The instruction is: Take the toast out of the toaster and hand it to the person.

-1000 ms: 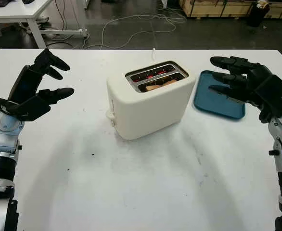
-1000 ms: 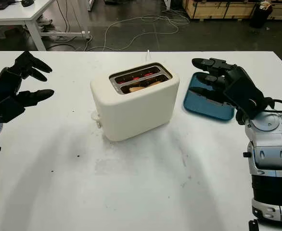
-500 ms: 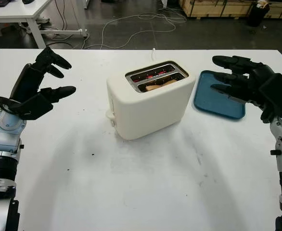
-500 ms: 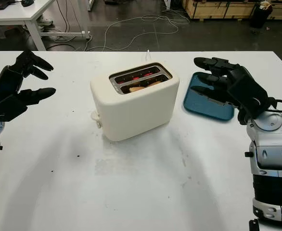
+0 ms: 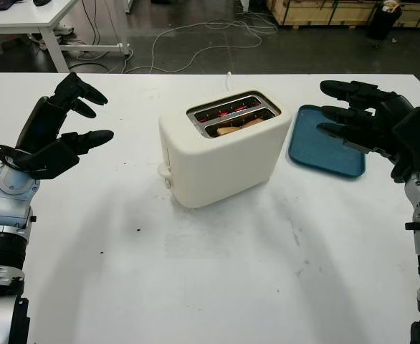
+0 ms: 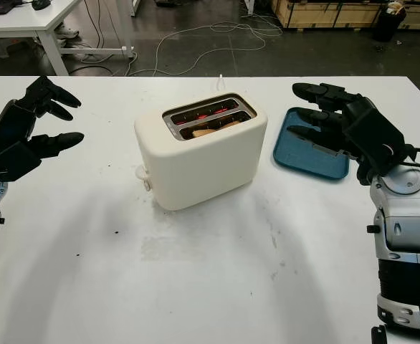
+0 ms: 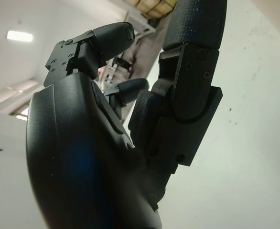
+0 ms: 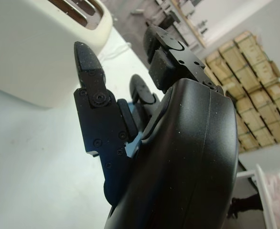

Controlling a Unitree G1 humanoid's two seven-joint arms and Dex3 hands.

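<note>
Toast, one slice, in one toaster, beside one tray

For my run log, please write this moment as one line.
toast: in toaster near slot | left hand: open, left of toaster | right hand: open, above blue tray

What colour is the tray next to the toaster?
The tray is teal blue, clearest in the left eye view, right of the toaster.

Blue tray on the white table; cables on the dark floor beyond.
</note>
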